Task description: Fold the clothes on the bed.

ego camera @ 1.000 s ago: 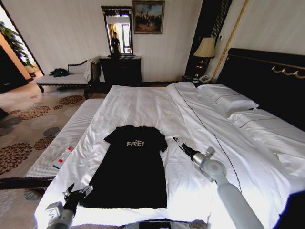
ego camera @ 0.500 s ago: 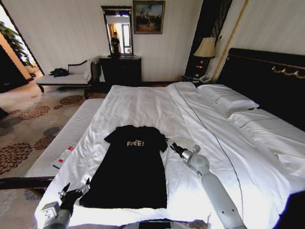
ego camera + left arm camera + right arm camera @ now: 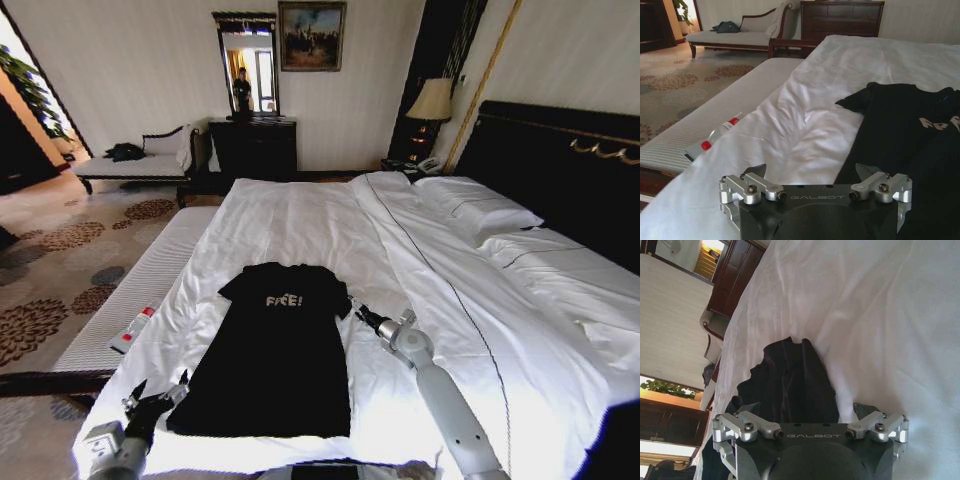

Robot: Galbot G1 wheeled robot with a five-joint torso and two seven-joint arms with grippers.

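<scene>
The black T-shirt lies flat on the white bed at lower centre, the left claw spread wide at its lower-left hem corner and the right claw spread wide at its right sleeve, neither holding anything.

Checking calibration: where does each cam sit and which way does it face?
Head: high at the bed's side, looking across its width at the T-shirt; both arms show.
Left wrist: behind the open left claw, low by the shirt's hem.
Right wrist: behind the open right claw, facing a sleeve.
All share the T-shirt.
</scene>
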